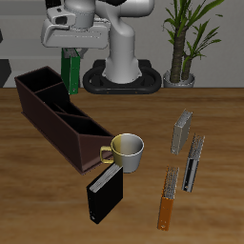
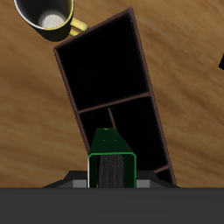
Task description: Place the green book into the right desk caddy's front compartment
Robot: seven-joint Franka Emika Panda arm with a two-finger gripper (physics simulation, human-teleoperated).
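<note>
1. The gripper is clenched on the green book and holds it up in the air.
2. The green book hangs upright above the middle of the right desk caddy.
3. A white and yellow mug sits just beside the caddy's near end.
4. A black book stands near the table's front edge.

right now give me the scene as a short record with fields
end effector: shut on the green book, raised above the caddy's middle
green book: held upright, off the table
caddy: dark brown, on the table, compartments look empty
mug: beside the caddy's near end
black book: near the table's front edge
other books: three, apart from the caddy
task state: book not yet in the caddy
</note>
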